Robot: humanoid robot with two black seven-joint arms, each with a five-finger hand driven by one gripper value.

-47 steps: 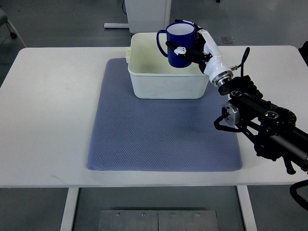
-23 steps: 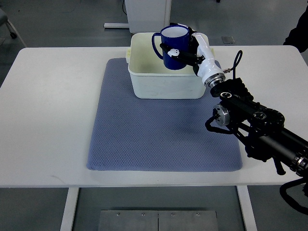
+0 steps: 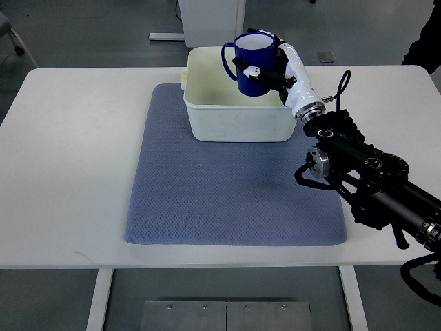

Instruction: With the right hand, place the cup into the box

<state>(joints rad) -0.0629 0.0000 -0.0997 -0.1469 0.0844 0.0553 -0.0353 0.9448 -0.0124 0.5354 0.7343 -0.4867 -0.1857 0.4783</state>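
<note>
Your right hand (image 3: 270,67) is clamped around the blue cup (image 3: 252,63), holding it upright above the box (image 3: 238,122), toward the box's far right corner, handle pointing to the box's left. Lower it straight down, keeping it level and clear of the box's right wall. Let go only once the base seems to rest on the box floor, then lift straight out of the box

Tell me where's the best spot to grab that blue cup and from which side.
Grip the blue cup around its body, coming from the right, as the right hand does now: it stands upright and its handle sticks out left, leaving the right wall free.
</note>
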